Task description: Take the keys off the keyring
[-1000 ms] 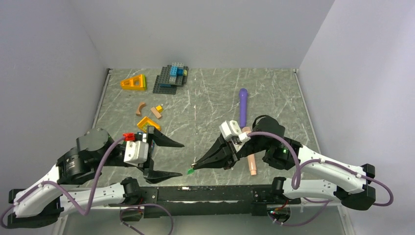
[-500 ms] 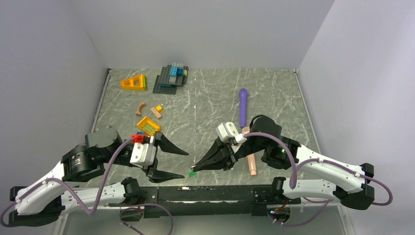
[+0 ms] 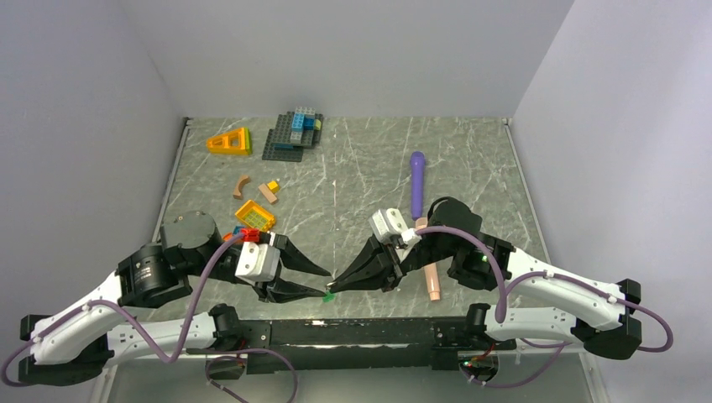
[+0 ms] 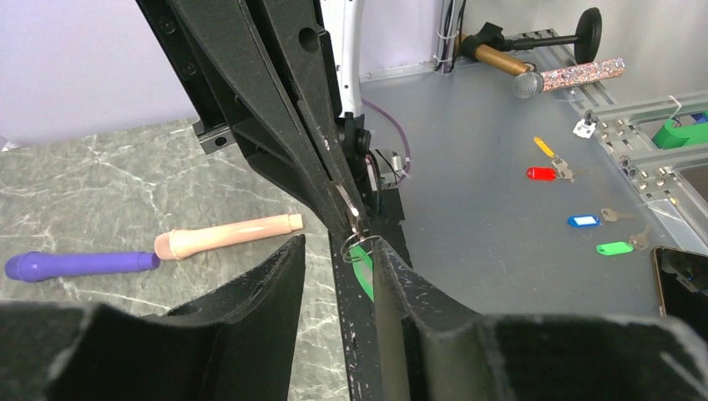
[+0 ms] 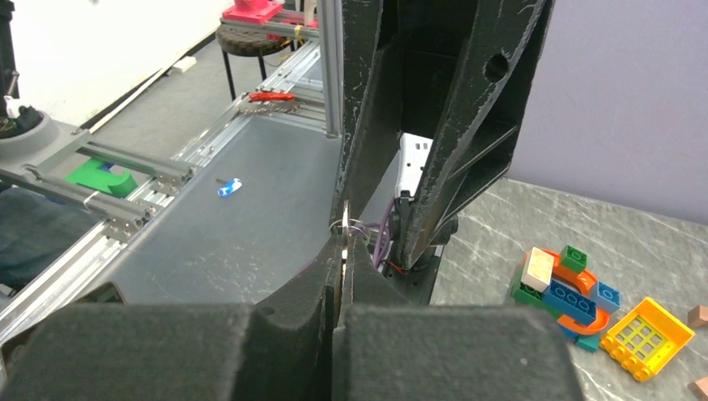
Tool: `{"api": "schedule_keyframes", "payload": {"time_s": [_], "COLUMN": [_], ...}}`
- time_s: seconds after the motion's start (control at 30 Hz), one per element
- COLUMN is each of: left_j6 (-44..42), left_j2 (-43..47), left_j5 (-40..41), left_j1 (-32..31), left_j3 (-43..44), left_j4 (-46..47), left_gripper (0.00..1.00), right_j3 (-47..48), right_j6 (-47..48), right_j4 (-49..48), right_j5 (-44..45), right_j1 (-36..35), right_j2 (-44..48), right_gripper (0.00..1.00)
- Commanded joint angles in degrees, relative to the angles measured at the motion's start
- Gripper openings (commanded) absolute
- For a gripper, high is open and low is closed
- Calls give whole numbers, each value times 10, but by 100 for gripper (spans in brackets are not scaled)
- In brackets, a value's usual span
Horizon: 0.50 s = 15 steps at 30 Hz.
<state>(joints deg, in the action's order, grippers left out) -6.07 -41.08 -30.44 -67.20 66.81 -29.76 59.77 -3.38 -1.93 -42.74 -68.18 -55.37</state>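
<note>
Our right end effector (image 5: 342, 246) is shut tight on the keys (image 4: 348, 205), pinching a thin flat metal bit at its pointed black tips. A small wire ring (image 4: 357, 242) and the bright green key (image 4: 361, 269) hang under it. They sit between the half-open fingers of our left end effector (image 4: 338, 246), by the front edge of the grey marbled surface (image 4: 125, 184).

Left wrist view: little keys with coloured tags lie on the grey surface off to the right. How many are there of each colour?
yellow tag: 1
red tag: 1
blue tag: 1
green tag: 1
Total: 4
</note>
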Motion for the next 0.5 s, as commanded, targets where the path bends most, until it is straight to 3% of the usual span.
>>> {"api": "schedule_keyframes", "payload": {"time_s": [0.0, 0.13, 0.47], "left_j6": [7, 6, 10], "left_j2": [-7, -13, -12], "left_j5": [-19, -20, -19], "left_j1": [1, 1, 1], "left_j3": [7, 12, 8], "left_j4": [22, 12, 24], "left_gripper": [40, 39, 21], "right_j3": [11, 9, 5], "right_j6": [4, 4, 2], "right_j4": [-19, -22, -21], "right_j5": [12, 17, 26], "right_j1": [-3, -3, -3], "right_j2": [15, 18, 24], "right_gripper": [0, 0, 0]}}
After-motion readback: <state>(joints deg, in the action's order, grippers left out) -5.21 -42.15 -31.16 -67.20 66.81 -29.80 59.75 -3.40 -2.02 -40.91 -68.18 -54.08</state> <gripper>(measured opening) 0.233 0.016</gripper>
